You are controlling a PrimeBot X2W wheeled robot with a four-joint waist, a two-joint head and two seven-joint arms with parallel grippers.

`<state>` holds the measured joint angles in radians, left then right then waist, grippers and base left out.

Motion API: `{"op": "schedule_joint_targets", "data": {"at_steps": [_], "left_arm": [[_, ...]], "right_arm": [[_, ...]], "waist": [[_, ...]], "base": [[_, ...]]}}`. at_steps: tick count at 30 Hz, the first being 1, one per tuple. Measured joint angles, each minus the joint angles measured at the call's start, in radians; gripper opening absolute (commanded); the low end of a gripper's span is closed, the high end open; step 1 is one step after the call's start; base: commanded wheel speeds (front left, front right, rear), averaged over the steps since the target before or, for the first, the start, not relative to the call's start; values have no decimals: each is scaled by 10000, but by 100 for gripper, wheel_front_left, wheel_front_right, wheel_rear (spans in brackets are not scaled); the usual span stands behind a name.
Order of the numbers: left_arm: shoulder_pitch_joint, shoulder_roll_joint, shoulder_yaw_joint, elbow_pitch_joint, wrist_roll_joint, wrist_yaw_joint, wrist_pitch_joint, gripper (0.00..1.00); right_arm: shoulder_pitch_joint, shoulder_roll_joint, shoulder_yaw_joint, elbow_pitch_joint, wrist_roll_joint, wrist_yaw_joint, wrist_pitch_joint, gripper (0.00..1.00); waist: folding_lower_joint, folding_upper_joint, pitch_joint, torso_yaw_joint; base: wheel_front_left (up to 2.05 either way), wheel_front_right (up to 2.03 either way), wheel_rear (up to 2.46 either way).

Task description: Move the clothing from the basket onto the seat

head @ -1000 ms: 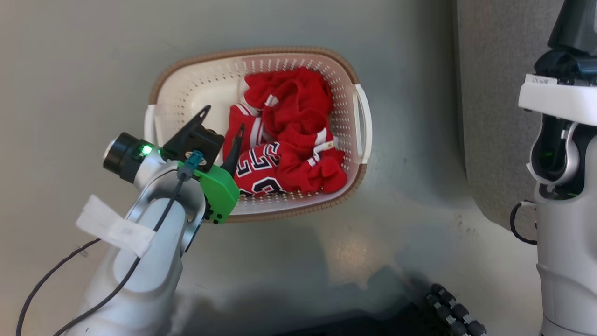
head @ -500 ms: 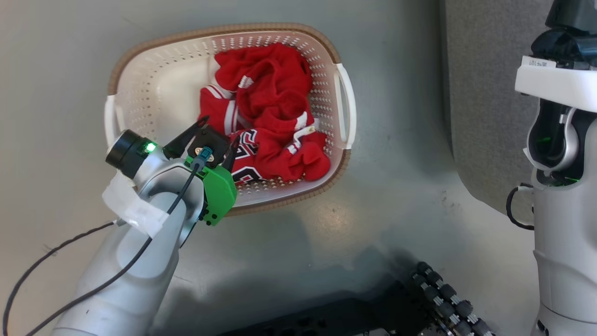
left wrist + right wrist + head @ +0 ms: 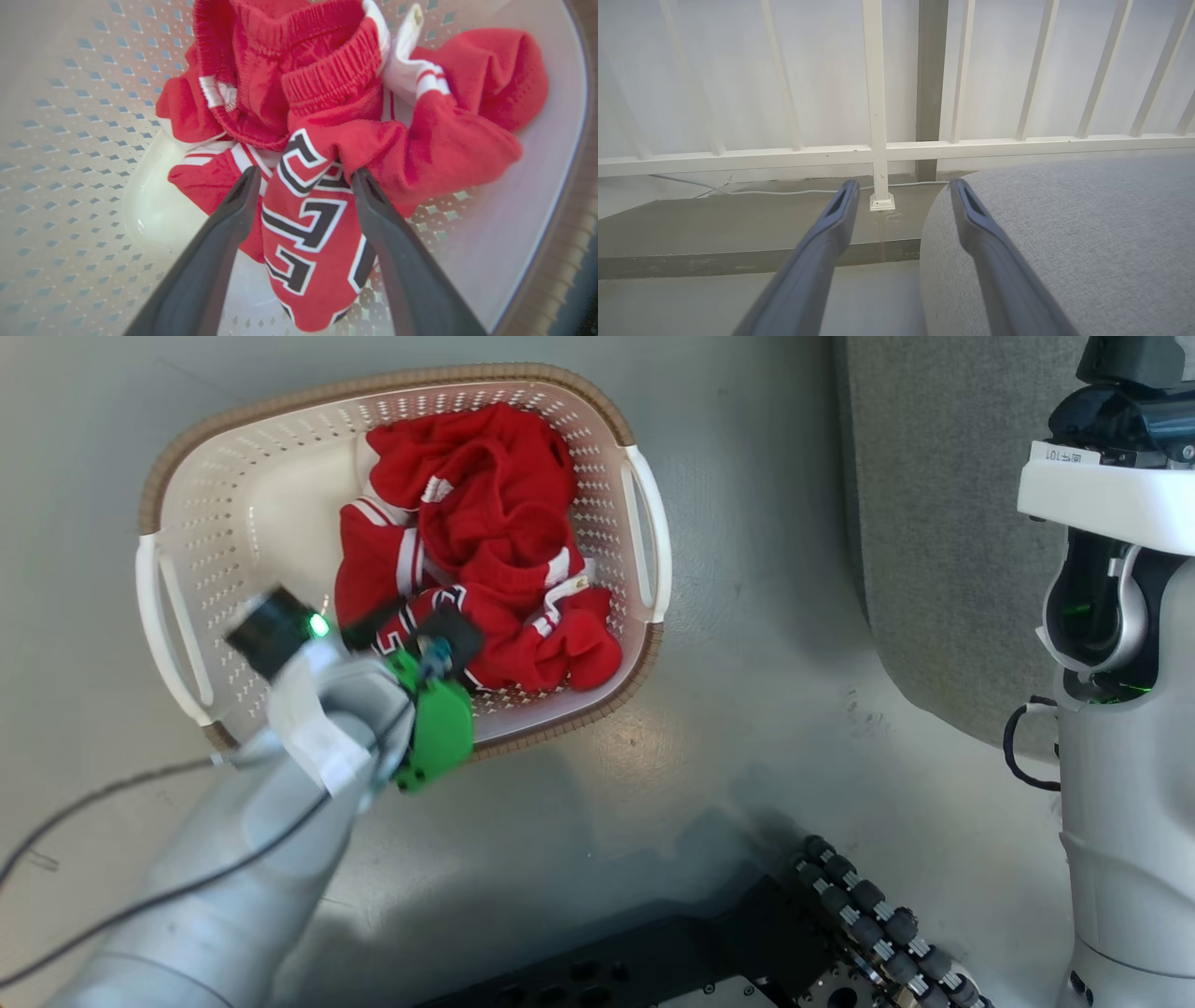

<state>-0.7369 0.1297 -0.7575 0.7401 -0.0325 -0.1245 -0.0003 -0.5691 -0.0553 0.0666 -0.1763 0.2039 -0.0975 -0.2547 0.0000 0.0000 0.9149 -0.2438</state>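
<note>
While reaching down into the basket (image 3: 373, 378), holds the left gripper (image 3: 303, 176) spread wide, 2 dark fingers (image 3: 219, 242) straddling a lettered fold of the red jersey (image 3: 310, 242), not clamped on it. Clothing (image 3: 485, 513) heaped in the basket's right half, 2 red pieces tangled together, the white-striped piece (image 3: 406, 79) lying beyond the jersey. Basket on grey floor (image 3: 747, 728), near the seat (image 3: 934, 523). Right gripper (image 3: 901, 186) likewise released, nothing between its fingers, poised by the seat's rounded edge, white railing (image 3: 878, 116) ahead.
</note>
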Motion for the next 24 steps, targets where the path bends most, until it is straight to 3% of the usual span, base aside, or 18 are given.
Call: {"op": "schedule_joint_targets", "data": {"at_steps": [15, 16, 17, 18, 19, 20, 24], "left_arm": [[-758, 128, -1168, 644, -836, 0, -4, 100], [-813, 130, -1231, 671, -886, 0, -4, 93], [-868, 128, -1294, 694, -909, 0, -4, 59], [-912, 128, -1375, 708, -963, 0, -4, 38], [-956, 128, -1459, 732, -1030, 0, -4, 11], [-984, 127, -1526, 759, -1152, 0, -6, 0], [-1069, 125, -1768, 813, -1336, 0, -173, 0]], "right_arm": [[-1, 23, 73, 27, 349, -88, 0, 100], [-1, 23, 71, 27, 351, -90, 0, 100], [-2, 27, 73, 27, 351, -94, 0, 100], [-2, 27, 73, 27, 351, -100, 0, 100], [-2, 29, 73, 29, 351, -100, 0, 100], [-3, 31, 73, 31, 351, -102, 0, 100], [-13, 38, 48, 86, 353, -111, 0, 100]], "waist": [[0, 0, 168, -288], [0, 0, 179, -303], [0, 0, 190, -317], [0, 0, 199, -329], [0, 0, 207, -338], [0, 0, 211, -345], [0, 0, 188, -339]], "base": [[0, 0, 0], [0, 0, 0], [0, 0, 0], [0, 0, 0], [0, 0, 0], [0, 0, 0], [0, 0, 0]]}}
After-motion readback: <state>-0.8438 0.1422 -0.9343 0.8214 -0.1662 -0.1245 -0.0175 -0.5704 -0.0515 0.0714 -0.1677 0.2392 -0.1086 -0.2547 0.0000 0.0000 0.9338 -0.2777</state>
